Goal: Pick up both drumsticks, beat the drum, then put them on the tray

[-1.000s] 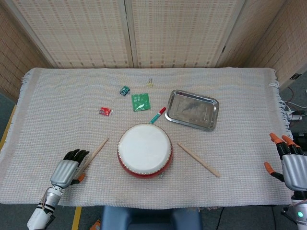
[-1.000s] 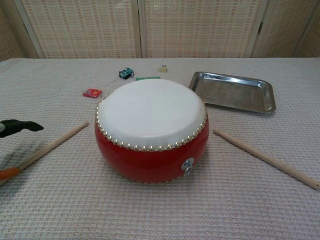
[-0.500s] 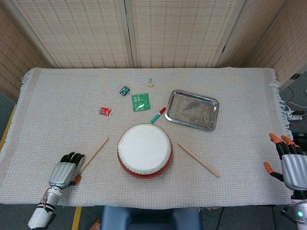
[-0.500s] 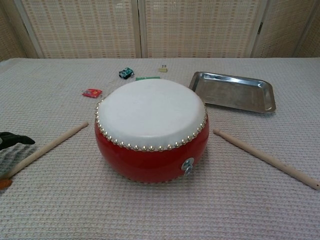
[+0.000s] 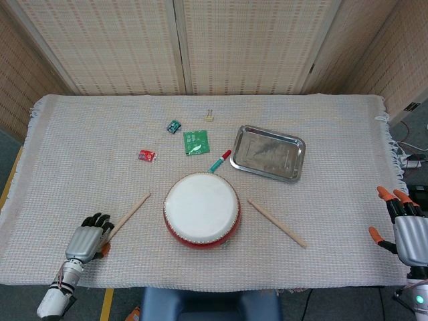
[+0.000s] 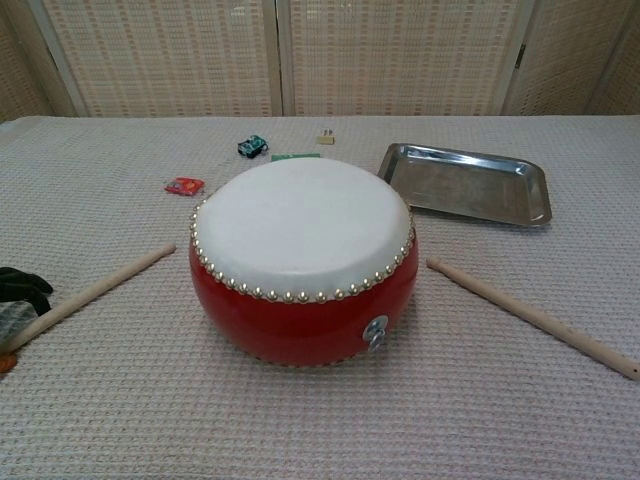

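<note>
We saw a table w/ a pale woven cloth (image 5: 80, 154) on it, and tan screens (image 5: 180, 43) stood behind, far from the drum. The drum (image 5: 201, 209) was red w/ a white top and sat near the front edge, in the middle.

Left of the drum lay one drumstick (image 5: 131, 212), flat on the cloth, slanting down to our left hand (image 5: 85, 239). The hand was at the low end of that stick, close to the front-left corner. Its dark fingers (image 5: 97, 220) were curled a bit over the stick's end, but we could not tell if it held the stick or just lay on it. In the chest view only the hand's tip showed at the left edge.

Right of the drum lay the other drumstick (image 5: 277, 223), alone, apart from the drum. Our right hand (image 5: 405, 227) was well right of the drum, off past the cloth's edge, fingers spread, holding nothing.

The tray (image 5: 268, 152) was behind the drum, to the right, shiny.

Behind the drum were small things: a pen (image 5: 219, 161) just by its back rim, a green packet (image 5: 195, 142), a red packet (image 5: 147, 156), a little toy car (image 5: 174, 126), a clip (image 5: 209, 116).

There was lots of bare cloth far left and far right of the drum.
</note>
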